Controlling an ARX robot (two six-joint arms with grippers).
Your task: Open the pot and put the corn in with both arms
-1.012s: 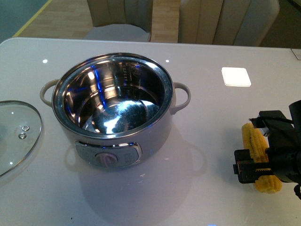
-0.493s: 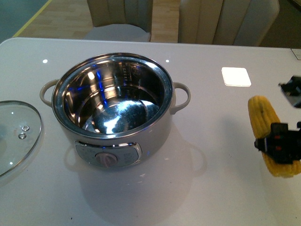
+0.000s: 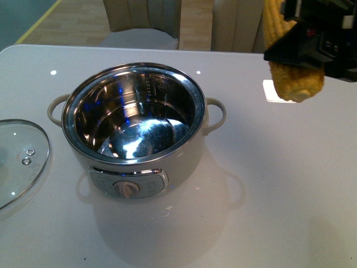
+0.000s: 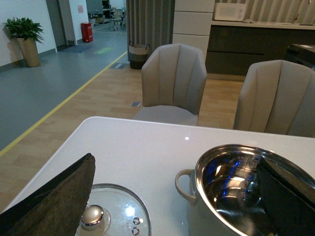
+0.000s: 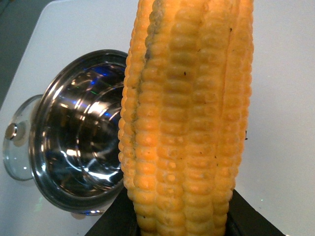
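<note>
The cream-white pot (image 3: 185, 159) stands uncovered at the table's middle, and its shiny steel bowl holds nothing. High above the table, to the right of the pot, my right gripper (image 3: 304, 47) is shut on the yellow corn (image 3: 291, 78), which hangs roughly upright. In the right wrist view the corn (image 5: 187, 123) fills the middle, clamped between the black jaws of the gripper (image 5: 182, 216), with the pot (image 5: 54, 113) below and beside it. My left gripper (image 4: 175, 162) is open, and its fingers (image 4: 54, 201) are held high, pointing level.
The glass lid (image 3: 17, 162) lies flat on the table left of the pot, its steel knob (image 4: 92, 217) facing up. A white square (image 3: 279, 90) marks the tabletop at right. Two beige chairs (image 4: 174, 81) stand behind the table's far edge.
My right gripper has lifted the corn off the table at the right and carried it up and toward the far side. Pot and lid have not moved.
</note>
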